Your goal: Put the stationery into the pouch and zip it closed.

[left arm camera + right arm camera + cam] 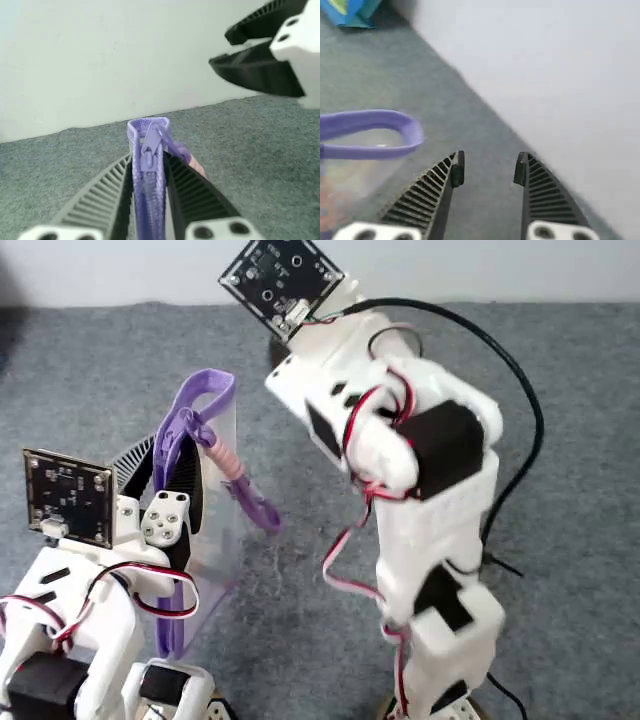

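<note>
Fingers of the left tool (148, 158) are clamped on the zip edge of the pouch (148, 129), one ribbed black finger on each side, with the zip pull (149, 148) standing just ahead of the fingertips. In the high view the left arm (90, 630) is raised, its tool (172, 480) nearly level, so the clear pouch (215, 520) is held on edge well above the grey desk (560, 540).

A pink item (232, 465) hangs outside the pouch just past the left tool's tips, and the purple strap (205, 390) loops out above them.

Beyond the pouch, the right arm (430, 470) rises tall from its base and bends forward over the desk. Its own wrist view shows the right tool (487, 167) with its fingers apart and nothing between them, the purple strap (395, 130) beside one finger and clear of it.

The left wrist view adds the right tool (220, 48) from the side, hanging higher than the left tool and apart from the pouch.

Farthest off, the right wrist view catches a blue object (350, 12) on the desk by the pale wall (545, 60).
</note>
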### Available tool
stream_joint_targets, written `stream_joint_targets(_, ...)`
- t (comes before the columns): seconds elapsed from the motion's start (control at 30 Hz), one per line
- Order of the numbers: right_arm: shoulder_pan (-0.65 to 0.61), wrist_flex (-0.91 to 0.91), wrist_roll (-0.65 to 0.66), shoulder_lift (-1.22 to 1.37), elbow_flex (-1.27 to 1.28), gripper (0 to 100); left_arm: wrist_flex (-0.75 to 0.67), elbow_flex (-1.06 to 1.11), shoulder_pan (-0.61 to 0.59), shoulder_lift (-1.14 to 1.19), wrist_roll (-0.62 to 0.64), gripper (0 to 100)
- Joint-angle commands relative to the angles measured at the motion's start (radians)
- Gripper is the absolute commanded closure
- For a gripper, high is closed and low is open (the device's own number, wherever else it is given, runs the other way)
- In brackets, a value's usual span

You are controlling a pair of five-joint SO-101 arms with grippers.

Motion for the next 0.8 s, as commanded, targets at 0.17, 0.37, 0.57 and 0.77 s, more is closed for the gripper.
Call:
stream_joint_targets(0.17, -0.174, 0.038, -0.118, -0.45, 0.628, 82.9, -0.002, -0.051, -0.003, -0.008, 0.006, 99)
stream_joint_targets(0.37, -0.315, 0.021, -0.12, -0.581, 0.879, 82.9, -0.002, -0.051, -0.003, -0.012, 0.006, 99)
stream_joint_targets(0.57, -0.335, -0.165, -0.109, -0.582, 0.964, 82.9, -0.005, -0.053, -0.003, -0.009, 0.006, 99)
stream_joint_targets(0.77, -0.312, -0.252, -0.057, -0.582, 1.007, 83.1, -0.002, -0.056, -0.003, -0.014, 0.006, 99)
